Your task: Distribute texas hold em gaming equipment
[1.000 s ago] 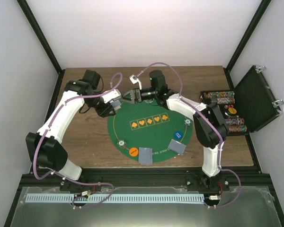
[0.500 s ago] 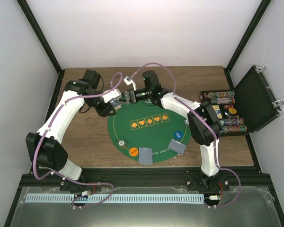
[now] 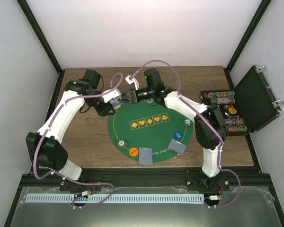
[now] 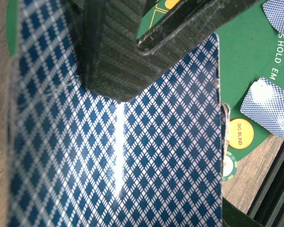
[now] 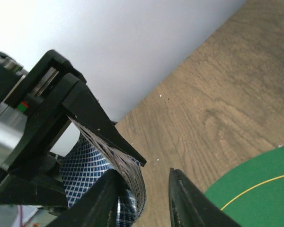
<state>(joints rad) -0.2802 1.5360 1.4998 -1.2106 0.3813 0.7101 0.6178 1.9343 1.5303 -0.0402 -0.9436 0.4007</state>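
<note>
— Wooden bench [image 3: 85,137] below me. Where's the stack of blue-diamond-backed playing cards [image 4: 118,156]?
— Clenched in my left jaws, held up by the far left rim of the round green mat [image 3: 151,137].
— And your right jaws?
— Part-way apart, straddling the stack's edge. One finger [image 5: 182,203] stands clear of it.

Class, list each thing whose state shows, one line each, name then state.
Deck: clamped, back showing.
Left gripper: shut on deck.
Right gripper: open, straddling deck's edge.
Dealt cards: face down on mat.
Case: open.
</note>
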